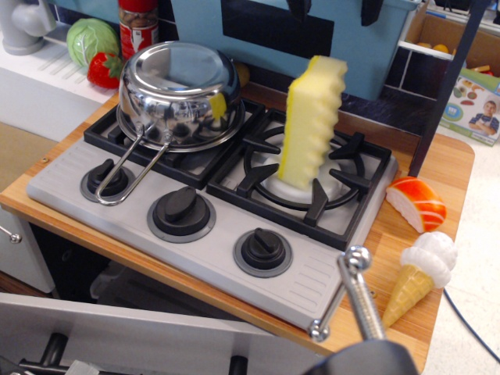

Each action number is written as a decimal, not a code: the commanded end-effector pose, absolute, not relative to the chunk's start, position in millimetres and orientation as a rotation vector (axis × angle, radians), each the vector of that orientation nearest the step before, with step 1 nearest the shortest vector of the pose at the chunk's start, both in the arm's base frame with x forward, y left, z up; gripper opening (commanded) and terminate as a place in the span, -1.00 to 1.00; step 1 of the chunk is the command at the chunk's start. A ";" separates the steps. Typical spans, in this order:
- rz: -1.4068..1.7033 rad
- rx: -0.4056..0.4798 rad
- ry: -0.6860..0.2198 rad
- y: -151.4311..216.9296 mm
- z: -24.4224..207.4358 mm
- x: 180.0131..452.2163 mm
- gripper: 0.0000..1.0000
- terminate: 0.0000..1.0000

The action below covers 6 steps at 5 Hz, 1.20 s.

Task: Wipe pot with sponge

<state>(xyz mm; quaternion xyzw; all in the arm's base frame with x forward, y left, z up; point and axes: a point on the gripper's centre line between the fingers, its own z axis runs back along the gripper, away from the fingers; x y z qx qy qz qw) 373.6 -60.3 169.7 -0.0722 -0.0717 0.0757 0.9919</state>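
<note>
Sponge (312, 123) stands on end on the right burner, apart from the upturned pot (181, 92) on the left burner. My jaws at the far edge are cropped; I cannot tell their state.

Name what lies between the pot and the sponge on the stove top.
In the only view, nothing loose: just the black burner grates separate the pot on the left burner from the sponge standing upright on the right one.

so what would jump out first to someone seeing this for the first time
Probably the pale-yellow sponge, standing on end on the right burner of the toy stove. Next, the shiny steel pot upside down on the left burner, its wire handle pointing toward the knobs. A toy ice cream cone lies at the right edge.
</note>
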 end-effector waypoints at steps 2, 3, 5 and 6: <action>0.097 -0.122 -0.080 -55.6 162.2 365.6 1.00 -1.00; 0.030 -0.116 -0.066 -56.1 149.9 355.6 1.00 -1.00; -0.008 -0.100 -0.068 -59.6 126.0 357.4 1.00 -1.00; -0.001 -0.092 -0.057 -62.6 112.7 361.2 1.00 -1.00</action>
